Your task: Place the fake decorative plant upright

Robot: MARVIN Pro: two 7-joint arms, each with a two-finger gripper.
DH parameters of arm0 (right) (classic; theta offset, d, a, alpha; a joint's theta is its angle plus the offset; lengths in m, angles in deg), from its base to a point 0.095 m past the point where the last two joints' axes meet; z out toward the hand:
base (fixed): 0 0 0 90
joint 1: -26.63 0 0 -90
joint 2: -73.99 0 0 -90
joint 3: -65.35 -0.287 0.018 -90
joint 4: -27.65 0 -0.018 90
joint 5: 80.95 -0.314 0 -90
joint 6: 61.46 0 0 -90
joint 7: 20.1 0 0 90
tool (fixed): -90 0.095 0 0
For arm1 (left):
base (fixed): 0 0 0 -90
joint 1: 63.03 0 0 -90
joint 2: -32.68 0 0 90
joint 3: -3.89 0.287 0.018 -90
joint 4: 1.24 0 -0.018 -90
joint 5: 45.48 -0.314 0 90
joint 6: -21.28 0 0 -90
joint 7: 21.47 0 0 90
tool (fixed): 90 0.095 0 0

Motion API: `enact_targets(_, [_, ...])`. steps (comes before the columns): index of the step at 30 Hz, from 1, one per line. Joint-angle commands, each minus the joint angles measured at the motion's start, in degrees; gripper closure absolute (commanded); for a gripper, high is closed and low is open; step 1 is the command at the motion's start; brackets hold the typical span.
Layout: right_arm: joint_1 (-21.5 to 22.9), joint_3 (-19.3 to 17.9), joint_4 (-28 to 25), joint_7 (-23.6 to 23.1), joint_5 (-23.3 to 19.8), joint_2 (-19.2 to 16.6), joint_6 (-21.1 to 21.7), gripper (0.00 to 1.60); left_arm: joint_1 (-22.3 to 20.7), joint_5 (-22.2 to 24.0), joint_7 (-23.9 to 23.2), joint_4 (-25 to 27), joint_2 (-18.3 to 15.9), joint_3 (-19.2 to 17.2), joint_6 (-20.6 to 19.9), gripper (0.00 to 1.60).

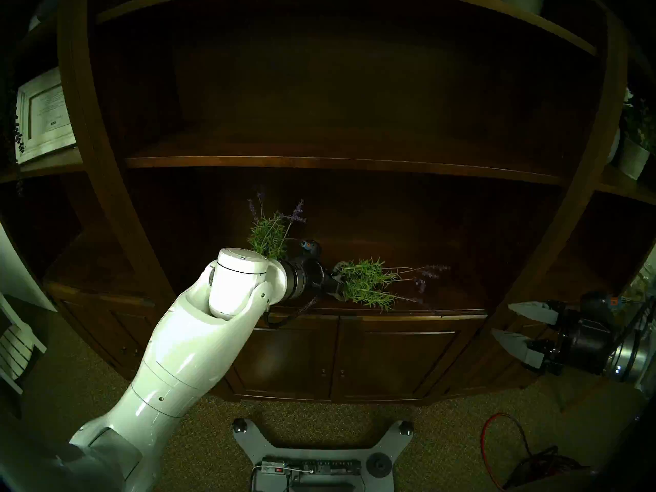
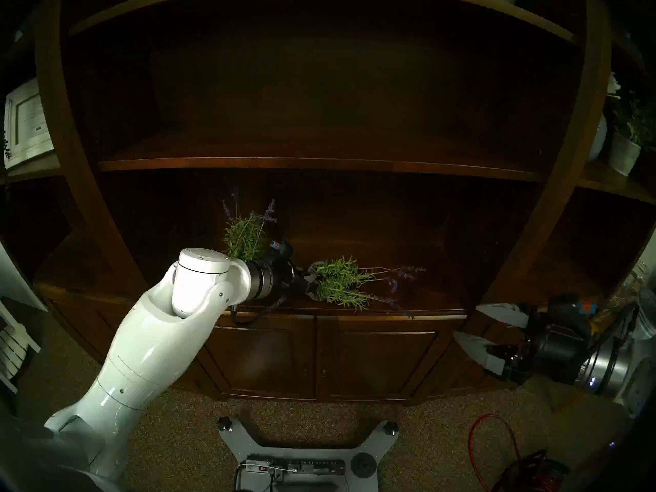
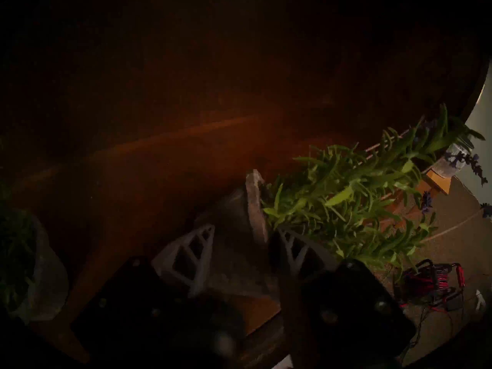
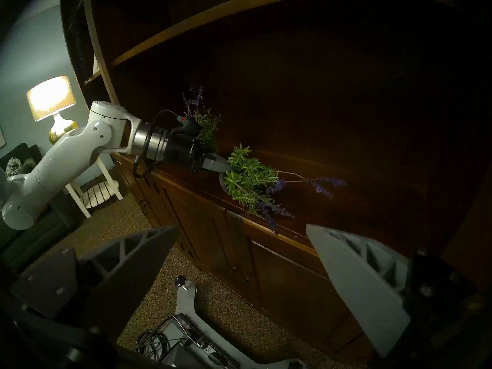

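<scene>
A fake lavender plant lies on its side on the wooden cabinet top, its purple flower stems pointing right. It also shows in the head right view and the right wrist view. My left gripper is at its pot. In the left wrist view the fingers stand on either side of the grey pot and are closing on it. My right gripper hangs open and empty at the far right, above the cabinet top's level.
A second lavender plant stands upright just behind my left wrist. A shelf board runs above. A framed picture is at the left and a white potted plant at the right. A red cable lies on the carpet.
</scene>
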Motion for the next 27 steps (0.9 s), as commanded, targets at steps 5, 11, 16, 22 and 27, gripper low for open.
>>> enact_targets(5, [0.2, -0.1, -0.1, -0.1, 0.1, 0.0, -0.3, 0.00, -2.2, -0.3, 0.6, -0.3, 1.7, 1.6, -1.8, 1.49])
enact_targets(11, [0.2, -0.1, -0.1, -0.1, 0.1, 0.0, -0.3, 0.00, -2.8, -0.8, 1.5, -0.3, 2.0, 3.1, -1.9, 1.60])
enact_targets(16, [0.2, -0.1, -0.1, -0.1, 0.1, 0.0, -0.3, 0.00, -2.9, -1.5, 2.3, 0.2, 1.9, 4.7, -1.9, 1.60])
enact_targets(22, [0.2, -0.1, -0.1, -0.1, 0.1, 0.0, -0.3, 0.00, -2.4, -2.9, 3.8, 1.1, 2.1, 6.6, -1.9, 1.60])
enact_targets(27, [0.2, -0.1, -0.1, -0.1, 0.1, 0.0, -0.3, 0.00, -2.3, -3.5, 5.1, 2.2, 2.2, 7.9, -1.9, 1.60])
